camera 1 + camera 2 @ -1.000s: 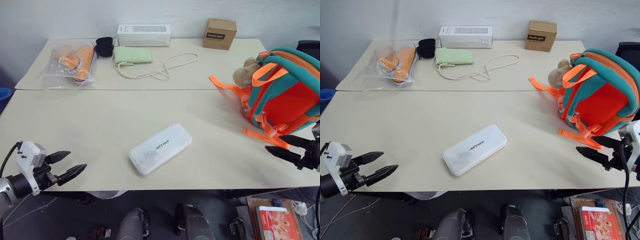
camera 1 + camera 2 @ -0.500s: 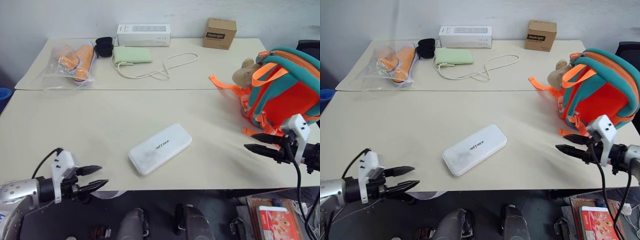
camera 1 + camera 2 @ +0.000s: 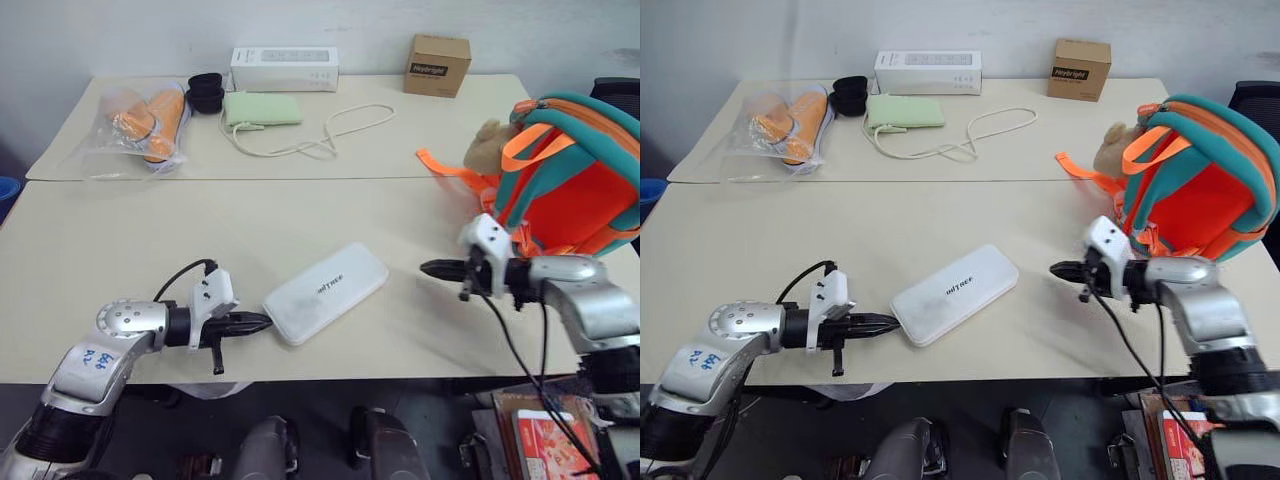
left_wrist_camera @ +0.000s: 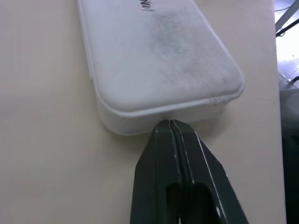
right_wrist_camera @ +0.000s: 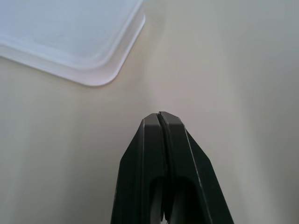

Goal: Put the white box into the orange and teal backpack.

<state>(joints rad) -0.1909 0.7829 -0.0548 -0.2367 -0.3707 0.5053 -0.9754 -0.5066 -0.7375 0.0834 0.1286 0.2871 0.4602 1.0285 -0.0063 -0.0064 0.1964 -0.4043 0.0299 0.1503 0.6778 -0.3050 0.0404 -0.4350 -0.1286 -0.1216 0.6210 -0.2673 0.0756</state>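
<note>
Left eye view: dark lettering is seen on the lid of the white box (image 3: 326,293), though only "...TREE" can be made out. The box is laid slantwise on the near desk (image 3: 150,240), well apart from the orange and teal backpack (image 3: 565,185), which is stood at the desk's right edge with a beige plush toy (image 3: 487,143) at its top. The left claw (image 3: 262,321) is pressed shut, tips just at the box's near corner. The right claw (image 3: 430,268) is likewise shut, pointed at the box's far end with bare desk between. A dark label is carried by the small brown carton (image 3: 438,65) at the back; its wording reads "Heybright". Faint print is seen on the long white carton (image 3: 284,69). A green pouch (image 3: 262,108), white cord (image 3: 325,135), bagged orange items (image 3: 142,122) and black cups (image 3: 207,92) are spread behind, nothing blocking the box.
</note>
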